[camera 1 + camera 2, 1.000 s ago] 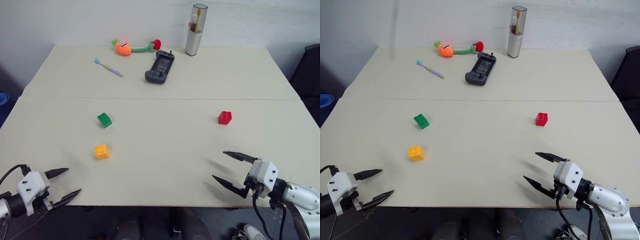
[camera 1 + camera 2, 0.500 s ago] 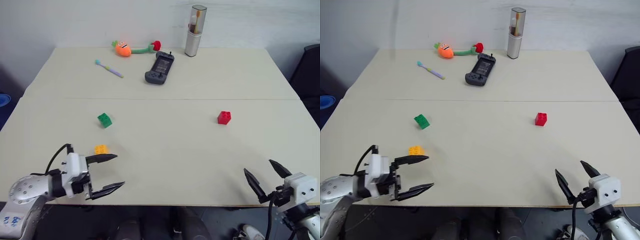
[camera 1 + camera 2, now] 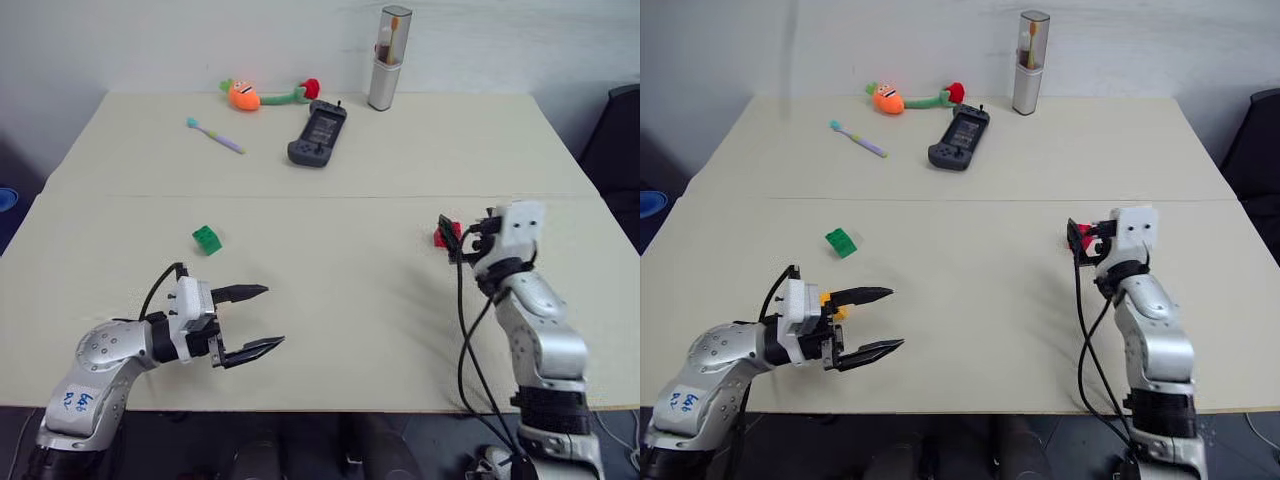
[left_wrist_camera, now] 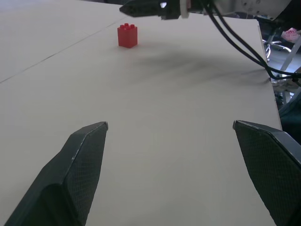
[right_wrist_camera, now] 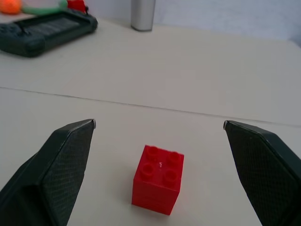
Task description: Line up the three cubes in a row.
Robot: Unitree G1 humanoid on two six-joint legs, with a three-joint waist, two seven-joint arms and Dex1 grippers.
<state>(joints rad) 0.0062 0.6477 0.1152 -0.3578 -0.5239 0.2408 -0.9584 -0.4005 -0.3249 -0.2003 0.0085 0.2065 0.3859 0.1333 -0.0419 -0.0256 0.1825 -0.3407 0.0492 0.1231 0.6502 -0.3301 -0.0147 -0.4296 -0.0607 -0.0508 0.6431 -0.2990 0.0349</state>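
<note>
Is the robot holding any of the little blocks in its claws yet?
No, nothing is held. The right claw is open with the red block between its fingers, untouched. The left claw is open and empty.

I see pale beige table [image 3: 400,160], seam line across its middle. White wall [image 3: 200,40] right behind far edge. Dark chair [image 3: 618,135] at right side, blue object [image 3: 6,198] at left edge. Light even, soft shadows on tabletop.
</note>
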